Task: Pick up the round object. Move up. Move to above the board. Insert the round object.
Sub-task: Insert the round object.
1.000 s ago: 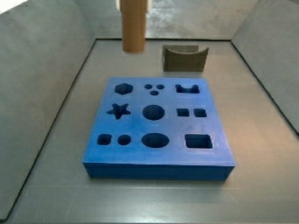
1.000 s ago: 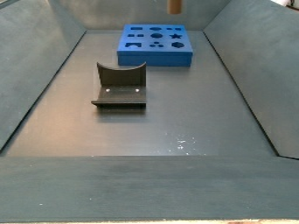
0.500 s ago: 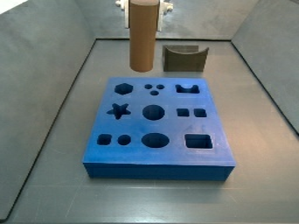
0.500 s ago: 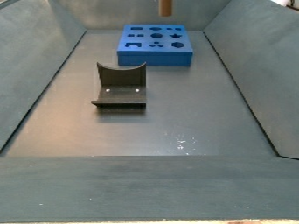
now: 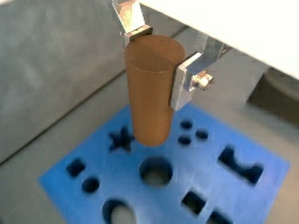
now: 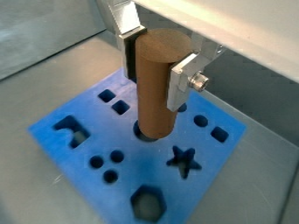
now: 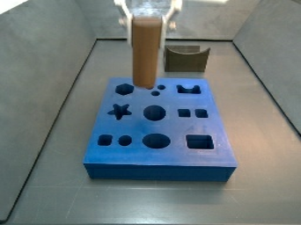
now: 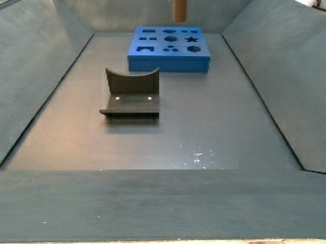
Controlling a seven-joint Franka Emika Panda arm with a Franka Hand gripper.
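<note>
My gripper [image 7: 146, 12] is shut on the round object [image 7: 146, 53], a tall brown cylinder peg held upright by its top. The silver fingers clamp it from both sides in both wrist views, gripper [image 5: 162, 57] and gripper [image 6: 158, 63]. The peg [image 5: 152, 87] hangs above the board [image 5: 216, 178], a flat blue block with shaped holes. In a wrist view the peg's [image 6: 158, 87] lower end lines up with the large round hole in the middle of the board [image 6: 70, 162]. In a side view the peg [image 8: 180, 9] shows only at the frame edge, above the board [image 8: 173, 65].
The fixture [image 8: 132, 93], a dark L-shaped bracket on a base plate, stands on the grey floor away from the board; it also shows behind the board [image 7: 135, 126] in a side view [image 7: 186, 58]. Sloping grey walls enclose the floor.
The gripper has carried the peg from beyond the board's far edge to over the board, and lower. The board and fixture have not moved.
</note>
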